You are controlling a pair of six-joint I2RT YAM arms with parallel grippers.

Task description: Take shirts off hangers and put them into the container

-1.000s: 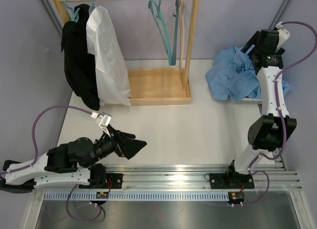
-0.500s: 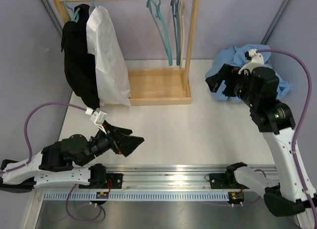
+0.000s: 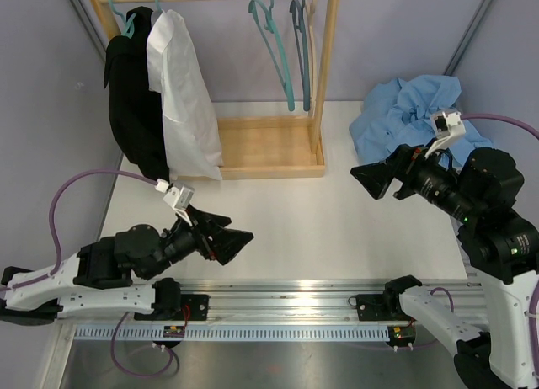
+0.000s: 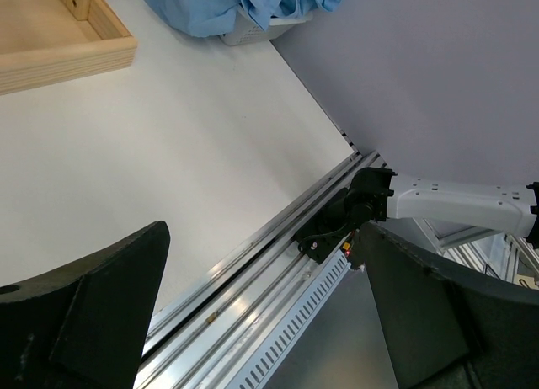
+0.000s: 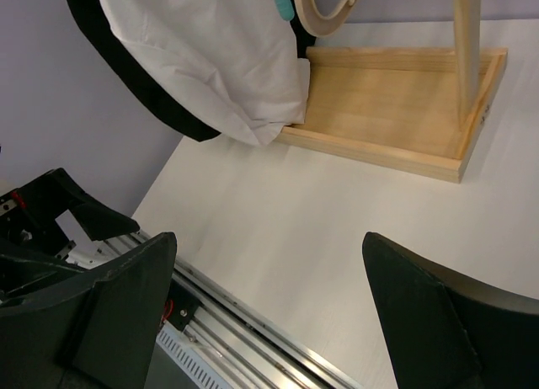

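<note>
A black shirt (image 3: 133,94) and a white shirt (image 3: 181,94) hang on teal hangers at the left end of the wooden rack. Two bare teal hangers (image 3: 276,48) and a pale wood hanger (image 3: 313,35) hang at its right end. A light blue shirt (image 3: 408,119) lies heaped over the container at the back right; only a bit of the white basket (image 4: 253,31) shows under it. My left gripper (image 3: 236,237) hovers open and empty near the front left. My right gripper (image 3: 370,180) is open and empty, left of the blue heap, facing the rack.
The rack's wooden base tray (image 3: 269,157) stands at the back centre, its upright post (image 3: 324,69) at the right end. A metal rail (image 3: 286,301) runs along the near edge with both arm bases. Grey walls close in the left and right sides.
My right arm has swung up and away from the blue heap toward the table's middle, its gripper now pointing left. The left gripper has barely moved. Both stayed open.
</note>
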